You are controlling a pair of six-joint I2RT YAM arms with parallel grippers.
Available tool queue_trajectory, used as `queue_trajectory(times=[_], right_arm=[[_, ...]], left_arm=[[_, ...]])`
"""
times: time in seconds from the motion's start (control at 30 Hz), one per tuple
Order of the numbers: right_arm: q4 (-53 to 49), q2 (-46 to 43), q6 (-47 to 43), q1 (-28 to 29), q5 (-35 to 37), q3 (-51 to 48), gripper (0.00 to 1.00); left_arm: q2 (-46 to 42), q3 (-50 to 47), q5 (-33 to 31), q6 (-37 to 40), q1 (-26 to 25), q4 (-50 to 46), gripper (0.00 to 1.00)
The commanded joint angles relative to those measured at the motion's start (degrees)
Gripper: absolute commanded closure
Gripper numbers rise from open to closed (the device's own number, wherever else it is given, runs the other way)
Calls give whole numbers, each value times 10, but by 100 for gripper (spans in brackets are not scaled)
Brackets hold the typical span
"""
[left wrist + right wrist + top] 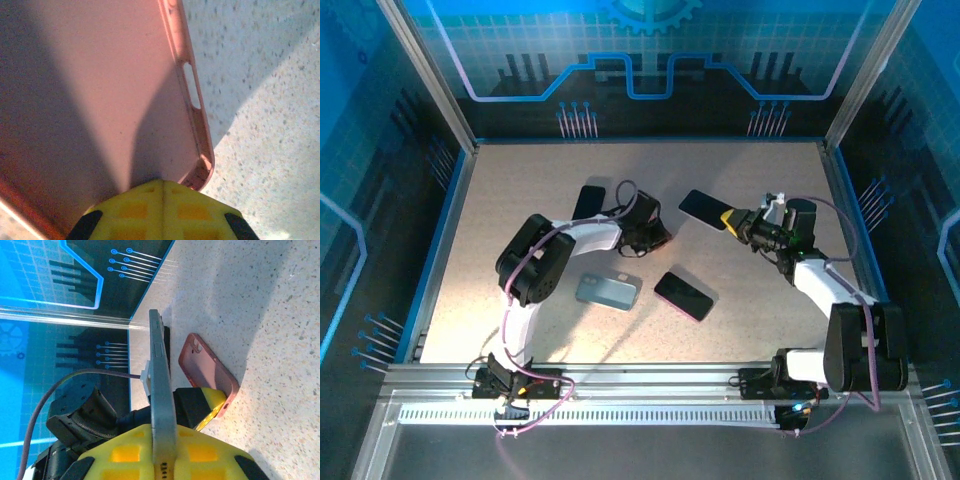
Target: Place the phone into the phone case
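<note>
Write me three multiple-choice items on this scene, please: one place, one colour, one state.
1. The blue-grey case lies: A. beside the black phone; B. in a gripper; C. against the back wall.
2. The held case in the left gripper is: A. green; B. pink; C. white.
3. The right gripper is: A. open; B. shut, empty; C. shut on the held phone.
Key: A, the two lie side by side; B, the left wrist view shows pink; C, its fingers clamp the phone's end.
</note>
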Motion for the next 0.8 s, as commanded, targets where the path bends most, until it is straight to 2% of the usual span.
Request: queue_trajectory(times=[0.0, 0.13, 0.27, 0.37, 0.53, 0.77], right_arm=[[-65, -42, -50, -10, -21, 2, 100], [-134, -73, -89, -14, -13, 4, 100], [-169, -76, -107, -13, -24, 13, 100], [-179, -81, -108, -1, -25, 12, 100], [-194, -90, -110, 58, 28, 12, 100], [-151, -37, -76, 124, 69, 18, 100]], left_arm=[[-3, -35, 7, -96, -27, 43, 100], [8, -33, -16, -139, -42, 122, 100], [-17, -49, -31, -145, -30, 157, 100], [-55, -77, -29, -126, -1, 153, 100], [-101, -118, -16, -82, 65, 138, 100], [-78, -71, 13, -5, 122, 94, 100]])
